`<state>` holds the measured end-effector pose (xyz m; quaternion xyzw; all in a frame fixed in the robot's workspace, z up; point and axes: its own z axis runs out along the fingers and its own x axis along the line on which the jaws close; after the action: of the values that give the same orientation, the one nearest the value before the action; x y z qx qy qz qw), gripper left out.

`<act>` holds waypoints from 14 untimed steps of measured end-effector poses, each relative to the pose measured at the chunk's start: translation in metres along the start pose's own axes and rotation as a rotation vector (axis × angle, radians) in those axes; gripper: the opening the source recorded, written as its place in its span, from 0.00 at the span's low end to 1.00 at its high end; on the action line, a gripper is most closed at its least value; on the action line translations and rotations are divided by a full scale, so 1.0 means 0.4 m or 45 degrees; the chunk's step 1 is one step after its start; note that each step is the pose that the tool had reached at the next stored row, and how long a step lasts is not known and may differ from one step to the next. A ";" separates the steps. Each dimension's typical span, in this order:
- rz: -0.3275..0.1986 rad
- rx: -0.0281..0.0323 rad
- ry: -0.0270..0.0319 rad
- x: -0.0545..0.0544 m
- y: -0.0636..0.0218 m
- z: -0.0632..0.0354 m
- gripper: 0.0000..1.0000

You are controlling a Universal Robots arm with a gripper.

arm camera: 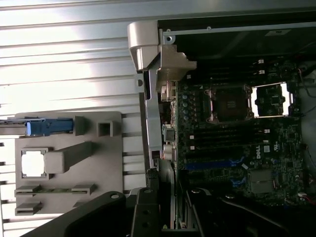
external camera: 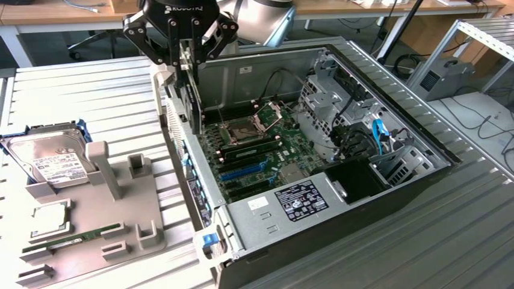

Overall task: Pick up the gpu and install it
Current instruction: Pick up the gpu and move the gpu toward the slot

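Observation:
My gripper (external camera: 187, 59) hangs over the far end of the left wall of the open computer case (external camera: 418, 162), at the exterior view's left side of it, and is shut on the gpu (external camera: 192, 102). The gpu is a thin black card held on edge, pointing down, with its silvery bracket (external camera: 168, 90) facing outward. Its lower end is level with the case's rear wall, above the motherboard (external camera: 257, 144). In the wrist view the gpu (arm camera: 170, 131) appears edge-on. Its bracket (arm camera: 152, 98) runs along the case edge, and the black fingers (arm camera: 148, 207) clamp it. The blue expansion slots (external camera: 241, 171) lie below and nearer.
A grey fixture tray (external camera: 120, 211) lies at the exterior view's left, carrying a silver hard drive (external camera: 48, 159), a CPU (external camera: 50, 218) and a green RAM stick (external camera: 72, 238). A power supply (external camera: 289, 205) fills the case's near corner. Drive cages and cables (external camera: 353, 126) crowd the far side.

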<state>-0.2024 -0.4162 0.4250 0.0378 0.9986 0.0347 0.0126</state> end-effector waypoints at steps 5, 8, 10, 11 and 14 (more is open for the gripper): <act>0.000 0.0000 0.0001 -0.003 0.000 0.001 0.26; 0.000 0.0001 0.0001 -0.006 0.000 0.001 0.26; 0.000 0.0001 0.0001 -0.007 0.000 0.002 0.26; 0.000 0.0000 0.0000 -0.008 0.000 0.002 0.26; 0.000 0.0000 0.0000 -0.011 0.001 0.003 0.26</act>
<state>-0.1980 -0.4162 0.4239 0.0378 0.9986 0.0347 0.0126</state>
